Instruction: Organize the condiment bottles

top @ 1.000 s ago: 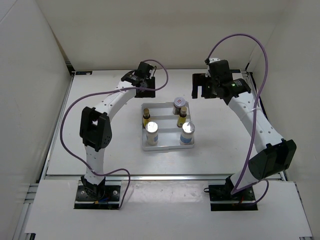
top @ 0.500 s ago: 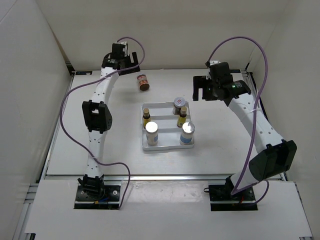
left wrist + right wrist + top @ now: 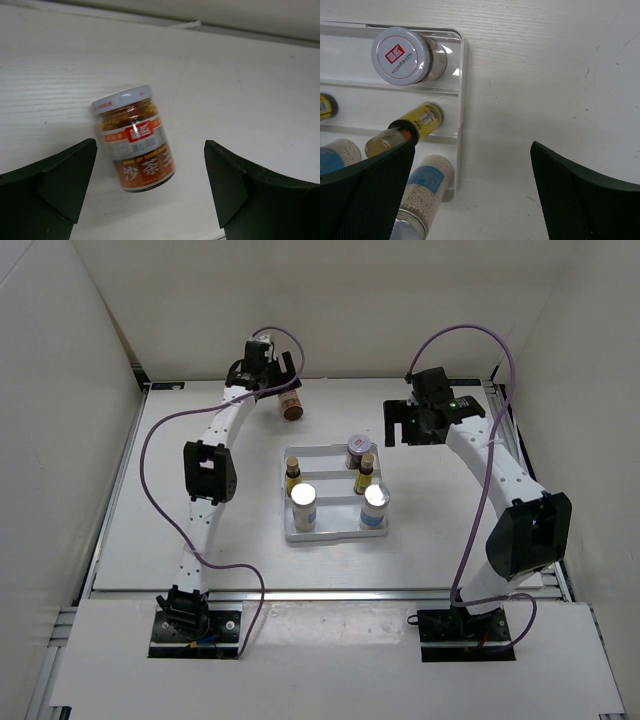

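Condiment bottles sit mostly in the tray, with one jar left out on the table. The left tool (image 3: 150, 146) is spread wide and holds nothing. Its two dark fingers (image 3: 55, 185) frame the lower corners of the left wrist view, and neither one touches anything. Below the gap between them lies a squat brownish jar (image 3: 136, 140), tipped on its side on the white table (image 3: 420, 540). Its pale lid points away from the tool and its red and orange label faces up. In the top view this jar lies near the far edge of the table, just beside the left tool and well apart from the tray.

The right tool (image 3: 472, 145) is also spread wide and empty. It hangs over bare table just beside the right rim of the white ridged tray (image 3: 462, 75).

The tray holds five bottles standing upright in three rows. The second brownish jar (image 3: 358, 449) stands at the right end of the far row. Two slim yellow bottles with tan caps stand in the middle row, one at the left (image 3: 293, 475) and one at the right (image 3: 366, 468). Two white bottles with shiny silver caps stand in the near row, again one at the left (image 3: 304, 502) and one at the right (image 3: 375, 502).
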### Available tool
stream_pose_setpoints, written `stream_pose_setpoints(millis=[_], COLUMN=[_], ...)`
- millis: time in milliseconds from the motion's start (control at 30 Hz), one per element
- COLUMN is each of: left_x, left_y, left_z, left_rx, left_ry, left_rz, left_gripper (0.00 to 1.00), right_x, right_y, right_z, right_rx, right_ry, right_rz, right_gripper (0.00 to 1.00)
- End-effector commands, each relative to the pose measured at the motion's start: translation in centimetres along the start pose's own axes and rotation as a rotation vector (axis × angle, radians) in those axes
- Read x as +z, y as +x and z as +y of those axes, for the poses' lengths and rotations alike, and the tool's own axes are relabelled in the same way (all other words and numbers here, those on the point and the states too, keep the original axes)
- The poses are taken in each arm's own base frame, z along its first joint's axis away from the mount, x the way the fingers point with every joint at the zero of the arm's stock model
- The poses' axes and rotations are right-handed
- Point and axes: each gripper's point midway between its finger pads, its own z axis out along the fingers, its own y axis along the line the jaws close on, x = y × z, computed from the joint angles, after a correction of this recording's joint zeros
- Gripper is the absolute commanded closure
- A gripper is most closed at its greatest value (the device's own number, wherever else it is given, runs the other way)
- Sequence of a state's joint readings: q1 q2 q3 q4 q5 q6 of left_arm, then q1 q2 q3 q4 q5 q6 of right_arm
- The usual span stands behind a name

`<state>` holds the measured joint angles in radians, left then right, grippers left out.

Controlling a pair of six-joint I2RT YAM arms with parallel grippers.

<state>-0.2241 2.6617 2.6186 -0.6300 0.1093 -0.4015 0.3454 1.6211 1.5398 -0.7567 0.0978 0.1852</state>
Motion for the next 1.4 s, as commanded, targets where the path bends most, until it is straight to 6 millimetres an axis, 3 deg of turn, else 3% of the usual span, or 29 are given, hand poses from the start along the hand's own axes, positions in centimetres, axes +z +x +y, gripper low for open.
stream_pose_setpoints(millis=[0, 200, 300, 333, 400, 433, 500, 533, 700, 733, 767, 833, 867, 933, 1033, 1200, 1367], left_x=[-1.0, 1.0, 2.0, 3.0, 3.6, 3.5, 4.4, 4.4, 5.1, 5.1, 5.3, 5.3, 5.0, 4.9, 3.6, -0.3, -3.8], left_y=[-4.6, -2.8, -1.4, 0.0, 1.0, 0.6, 2.8, 2.8, 5.7, 6.0, 6.9, 8.0, 7.6, 7.9, 6.3, 1.4, -1.4], left_z=[-2.7, -1.8, -1.5, -1.0, -1.4, -1.6, -2.1, -2.1, -1.5, -1.3, -0.7, -0.2, -0.1, 0.7, 0.6, 1.3, -0.2], left_rx=[-0.041, -0.053, -0.064, -0.067, -0.063, -0.062, -0.044, -0.044, -0.019, -0.021, -0.024, -0.019, -0.018, -0.004, 0.029, 0.016, 0.043], left_ry=[0.087, 0.076, 0.085, 0.085, 0.096, 0.101, 0.107, 0.107, 0.082, 0.075, 0.053, 0.041, 0.03, -0.007, -0.027, -0.069, -0.049], left_rz=[-0.146, -0.121, -0.088, -0.059, -0.041, -0.05, -0.008, -0.007, 0.067, 0.081, 0.104, 0.132, 0.125, 0.127, 0.101, 0.018, -0.032], left_gripper=[0.01, 0.01, 0.01, 0.01, 0.01, 0.01, 0.01, 0.01, 0.13, 0.18, 0.3, 0.37, 0.47, 0.49, 0.58, 0.89, 0.89], right_x=[-0.2, 0.2, 0.5, 0.5, 0.5, 0.8, 0.8, 0.8, 0.9, 0.8, 0.5, 0.6, 0.6, 0.6, 0.3, 0.0, -0.2], right_y=[-1.2, -1.2, -1.1, -1.1, -0.9, -0.7, -0.6, -0.6, -0.5, -0.5, -0.7, -0.4, -0.4, -0.4, -0.5, -0.5, -0.5], right_z=[-0.1, -0.9, -1.2, -1.2, -1.5, -1.5, -2.2, -2.2, -3.5, -3.9, -4.2, -4.3, -4.2, -4.0, -3.7, -3.1, -2.5], right_rx=[-0.007, 0.024, 0.033, 0.033, 0.04, 0.04, 0.056, 0.056, 0.097, 0.109, 0.119, 0.136, 0.136, 0.137, 0.145, 0.153, 0.161], right_ry=[-0.008, -0.007, -0.009, -0.009, -0.011, -0.01, -0.005, -0.005, -0.021, -0.022, -0.027, -0.032, -0.041, -0.052, -0.065, -0.1, -0.131], right_rz=[-0.025, -0.008, 0.002, 0.002, 0.011, 0.02, 0.029, 0.029, 0.039, 0.038, 0.029, 0.04, 0.041, 0.042, 0.035, 0.024, 0.018], right_gripper=[0.0, 0.0, 0.0, 0.0, 0.0, 0.0, 0.0, 0.0, 0.0, 0.0, 0.0, 0.0, 0.0, 0.0, 0.0, 0.0, 0.0])
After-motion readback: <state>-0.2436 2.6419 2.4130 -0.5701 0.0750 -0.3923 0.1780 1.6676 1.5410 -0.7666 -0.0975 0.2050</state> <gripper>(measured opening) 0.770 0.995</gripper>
